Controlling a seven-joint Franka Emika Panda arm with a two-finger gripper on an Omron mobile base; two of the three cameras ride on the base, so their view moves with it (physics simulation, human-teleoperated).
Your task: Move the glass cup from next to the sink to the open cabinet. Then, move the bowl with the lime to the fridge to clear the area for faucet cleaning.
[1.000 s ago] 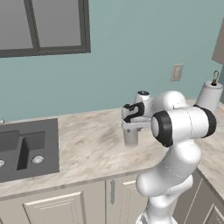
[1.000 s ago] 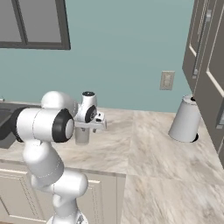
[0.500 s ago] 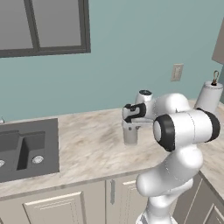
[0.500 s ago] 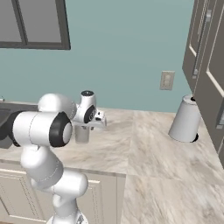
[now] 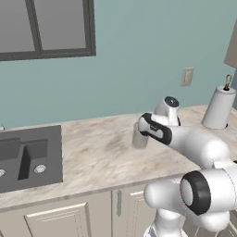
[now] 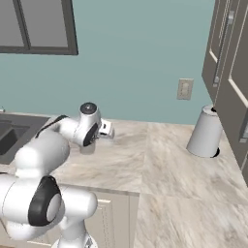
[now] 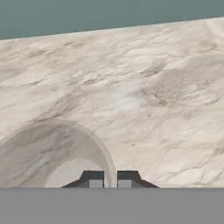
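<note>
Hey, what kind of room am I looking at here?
Almost certainly a kitchen, a rendered one. A dark double sink is set into a marbled countertop over cream base cabinets, with tall dark cabinets at one side and a paper towel roll by the wall.

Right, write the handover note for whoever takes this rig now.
End effector: shut on the rim of the glass cup, one finger inside and one outside.
Glass cup: upright just above the marble counter, right of the sink, already lifted.
Done: cup grasped.
Left: carry the cup to the open cabinet, then move the bowl with the lime to the fridge.
</note>
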